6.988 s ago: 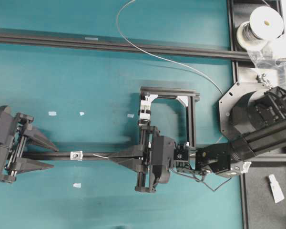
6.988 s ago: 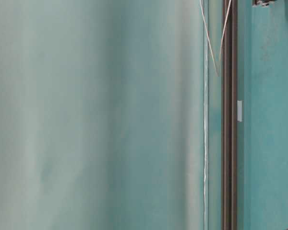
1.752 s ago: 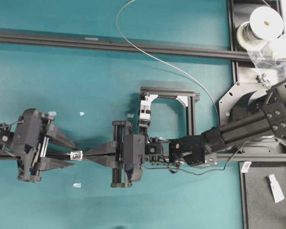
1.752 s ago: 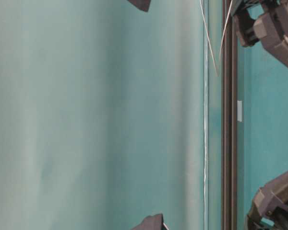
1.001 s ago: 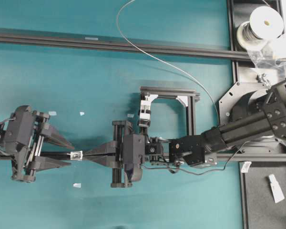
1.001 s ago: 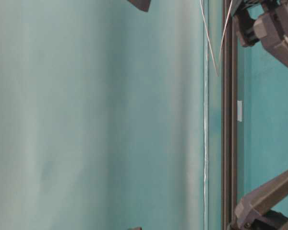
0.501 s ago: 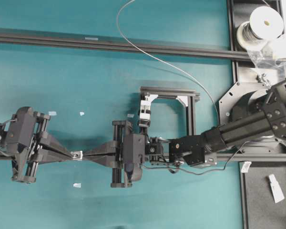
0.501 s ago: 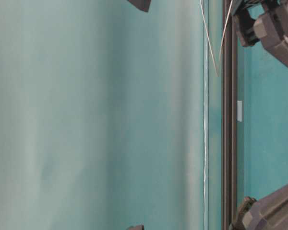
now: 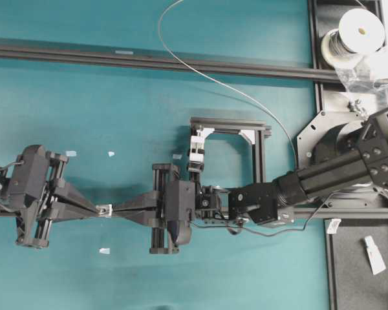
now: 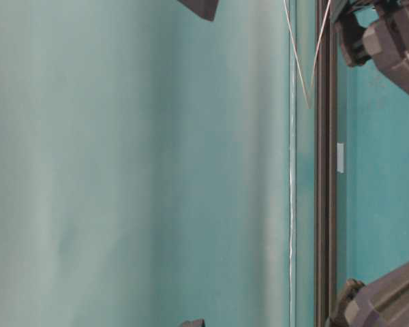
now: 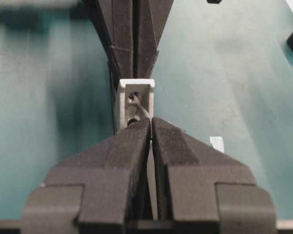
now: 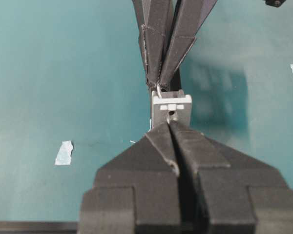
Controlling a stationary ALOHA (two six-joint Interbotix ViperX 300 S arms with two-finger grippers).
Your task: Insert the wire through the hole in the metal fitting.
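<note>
Through metal fitting point(image 11: 136, 100) hole: wire point(image 11: 139, 105); left hand point(image 11: 151, 127) pinching wire; right hand point(image 12: 170, 127) clamped.

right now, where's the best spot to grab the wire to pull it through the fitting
Grip the short wire end that pokes out of the metal fitting on its left-arm side, coming in level along the table. The left gripper is already shut on that end, while the right gripper, also shut, faces the opposite side.
</note>
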